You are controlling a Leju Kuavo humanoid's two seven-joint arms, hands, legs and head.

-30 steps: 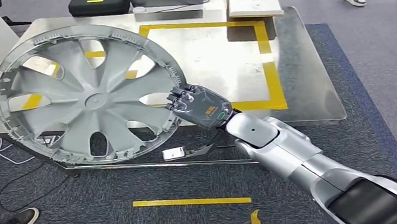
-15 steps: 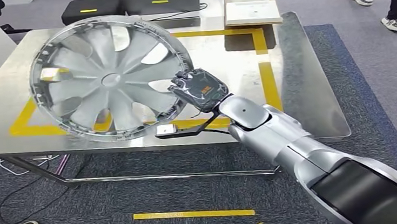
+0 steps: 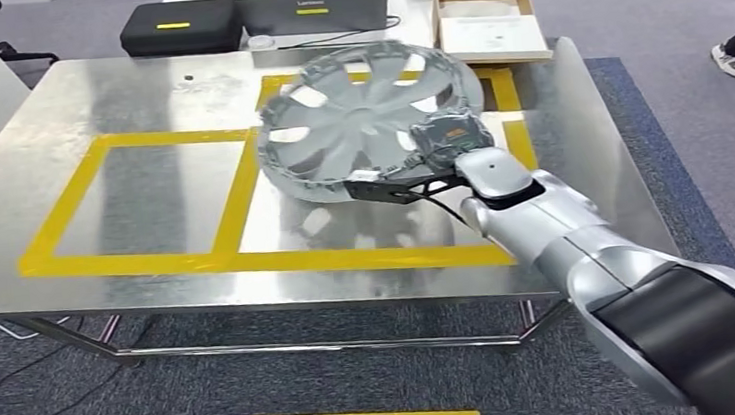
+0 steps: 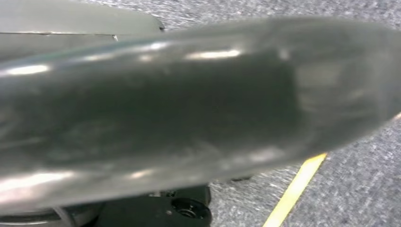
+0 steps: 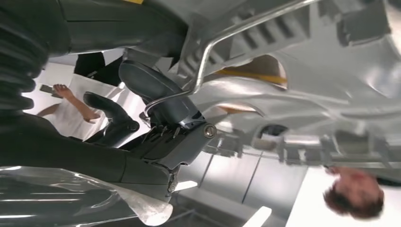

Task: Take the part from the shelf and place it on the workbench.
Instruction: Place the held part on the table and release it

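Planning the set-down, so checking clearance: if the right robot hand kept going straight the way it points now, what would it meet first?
Probably the laptop at the table's far edge: the right robot hand, gripping the wheel cover, points that way. Depth is unclear; it might pass above.

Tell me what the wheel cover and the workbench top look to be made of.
Wheel cover: apparently moulded plastic with a matt silver-grey finish, judging by the clip tabs and ribs along its rim; painted metal can't be excluded. Workbench top: sheet metal, probably steel, bare and glossy, mirroring the cover and lights.
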